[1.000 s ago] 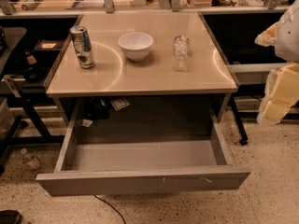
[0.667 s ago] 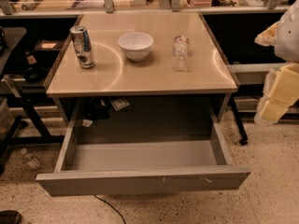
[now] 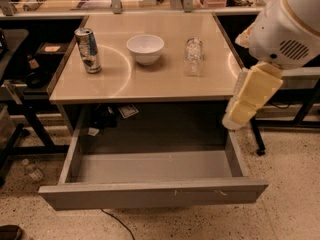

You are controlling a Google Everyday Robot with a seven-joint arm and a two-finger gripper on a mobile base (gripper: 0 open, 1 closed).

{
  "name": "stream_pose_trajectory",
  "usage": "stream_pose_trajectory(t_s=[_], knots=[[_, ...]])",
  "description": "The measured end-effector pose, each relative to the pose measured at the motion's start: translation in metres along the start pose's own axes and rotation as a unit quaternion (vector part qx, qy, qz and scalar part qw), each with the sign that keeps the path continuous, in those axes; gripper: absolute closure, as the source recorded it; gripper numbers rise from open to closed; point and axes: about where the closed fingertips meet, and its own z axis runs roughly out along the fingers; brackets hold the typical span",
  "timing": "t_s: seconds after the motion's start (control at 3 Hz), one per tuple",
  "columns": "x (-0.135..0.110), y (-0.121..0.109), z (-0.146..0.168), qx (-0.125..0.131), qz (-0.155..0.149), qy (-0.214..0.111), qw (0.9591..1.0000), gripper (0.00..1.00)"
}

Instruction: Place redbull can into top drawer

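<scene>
On the far left of the smooth beige counter (image 3: 165,86) stands the redbull can (image 3: 88,50), a slim silver-and-blue metal drink can with a pull-tab top, upright and near the left edge. A round white bowl (image 3: 145,48) sits to its right, about mid-counter and apart from the can. Farther right stands a clear drinking glass (image 3: 193,56), also upright and apart from the bowl.

Below the counter, the top drawer (image 3: 150,195), a wide shallow grey metal tray with a plain flat front, is pulled fully out toward the camera; its grey floor shows bare but for a dark object and white cards at the back left.

At the right side, the robot's white and pale-yellow arm (image 3: 282,31) slants down and to the left. Its gripper (image 3: 234,120) hangs at the lower end, just beside the counter's right front corner and above the drawer's right wall, well apart from the can. The gripper is open; nothing is seen in its hold.

A speckled floor (image 3: 290,209) lies beneath.
</scene>
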Motion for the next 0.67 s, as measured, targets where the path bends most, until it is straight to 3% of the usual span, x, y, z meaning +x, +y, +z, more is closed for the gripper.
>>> stream_pose_trajectory(t_s=[0.33, 0.67], knots=[[-0.0567, 0.0027, 0.0366, -0.029, -0.007, -0.041, 0.9987, 0.00], [-0.0580, 0.0027, 0.0375, -0.030, -0.008, -0.042, 0.9987, 0.00]])
